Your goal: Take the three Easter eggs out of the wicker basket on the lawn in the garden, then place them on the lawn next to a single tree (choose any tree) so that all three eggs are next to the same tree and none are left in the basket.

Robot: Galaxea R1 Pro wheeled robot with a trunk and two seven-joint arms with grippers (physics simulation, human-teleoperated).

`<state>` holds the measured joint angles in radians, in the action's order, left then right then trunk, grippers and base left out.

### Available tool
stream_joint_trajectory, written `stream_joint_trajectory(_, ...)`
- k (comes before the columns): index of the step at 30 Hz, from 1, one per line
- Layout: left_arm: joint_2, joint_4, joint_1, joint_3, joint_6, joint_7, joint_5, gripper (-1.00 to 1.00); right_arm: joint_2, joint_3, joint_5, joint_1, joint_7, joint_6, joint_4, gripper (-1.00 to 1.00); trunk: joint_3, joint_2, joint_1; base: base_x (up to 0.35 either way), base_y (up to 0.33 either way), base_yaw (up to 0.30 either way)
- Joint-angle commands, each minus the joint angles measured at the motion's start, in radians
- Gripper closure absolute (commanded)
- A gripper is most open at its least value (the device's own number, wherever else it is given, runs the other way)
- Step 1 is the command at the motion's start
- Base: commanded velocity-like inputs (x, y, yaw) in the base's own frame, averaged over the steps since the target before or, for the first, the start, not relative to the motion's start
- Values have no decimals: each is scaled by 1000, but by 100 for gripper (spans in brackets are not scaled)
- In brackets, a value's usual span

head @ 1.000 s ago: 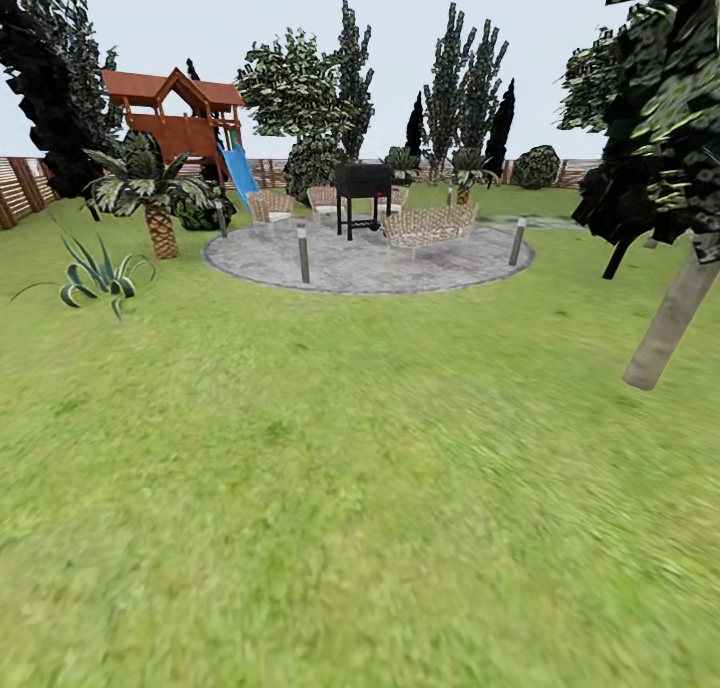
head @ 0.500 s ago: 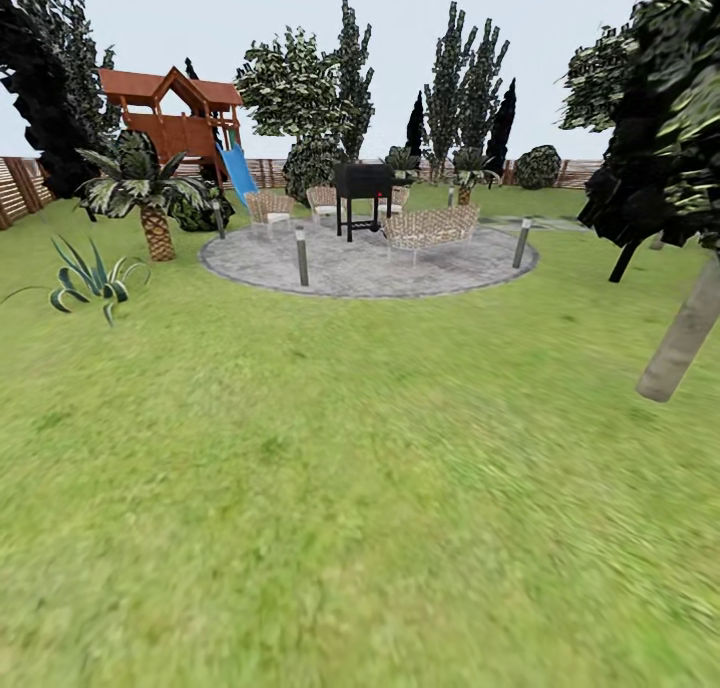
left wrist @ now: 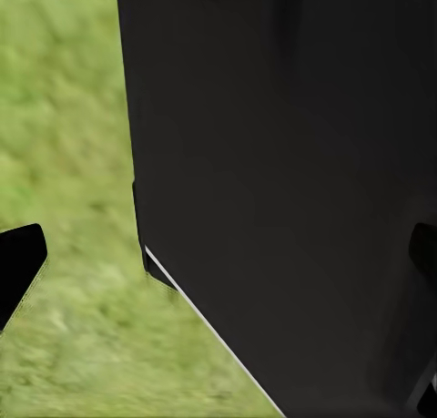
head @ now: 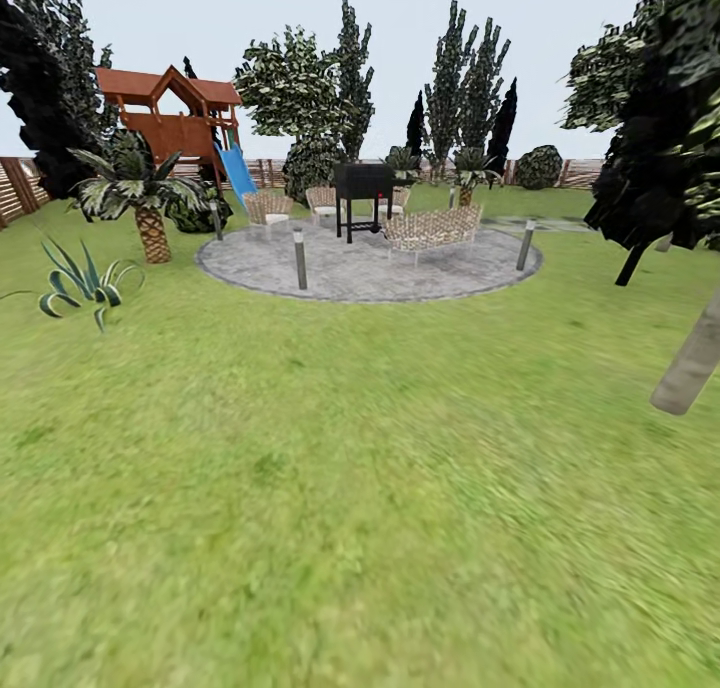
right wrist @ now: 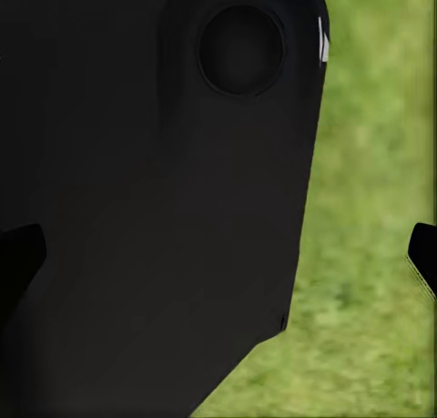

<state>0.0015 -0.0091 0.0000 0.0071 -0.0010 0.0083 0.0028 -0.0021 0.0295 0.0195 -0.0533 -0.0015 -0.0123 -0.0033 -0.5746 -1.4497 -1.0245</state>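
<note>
The lawn (head: 340, 468) spreads wide and green in the head view. A tree with a leaning pale grey-beige trunk (head: 690, 363) and dark foliage (head: 660, 148) stands at the right edge. The Easter eggs and the wicker basket are out of view. In the left wrist view my left gripper (left wrist: 218, 254) is open, its dark fingertips (left wrist: 18, 263) wide apart over grass, with my black body behind it. The right wrist view has my right gripper (right wrist: 221, 254) open too, with one fingertip (right wrist: 424, 254) at the frame's edge and nothing held.
A round grey paved patch (head: 370, 263) lies ahead with a black grill (head: 362, 193), wicker seats (head: 430, 228) and short posts (head: 299, 259). A palm (head: 145, 203) and a spiky plant (head: 80, 283) stand left, a red playset (head: 175, 118) and wooden fence (head: 20, 183) behind.
The whole head picture has shifted as the camera moved. The leaning trunk has slid lower and toward the right edge, and the plants on the left have slid leftward. Both grippers' state cannot be compared.
</note>
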Motion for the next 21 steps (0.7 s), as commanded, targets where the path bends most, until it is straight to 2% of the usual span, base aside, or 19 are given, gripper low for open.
stream_joint_trajectory(1,0,0,0,1,0,1,0,-100,0,3,2,0,0,-1,0,-100,-1,0,-1,325,0,0)
stream_joint_trajectory(21,0,-1,0,1,0,1,0,-100,0,3,2,0,0,-1,0,-100,-1,0,-1,325,0,0)
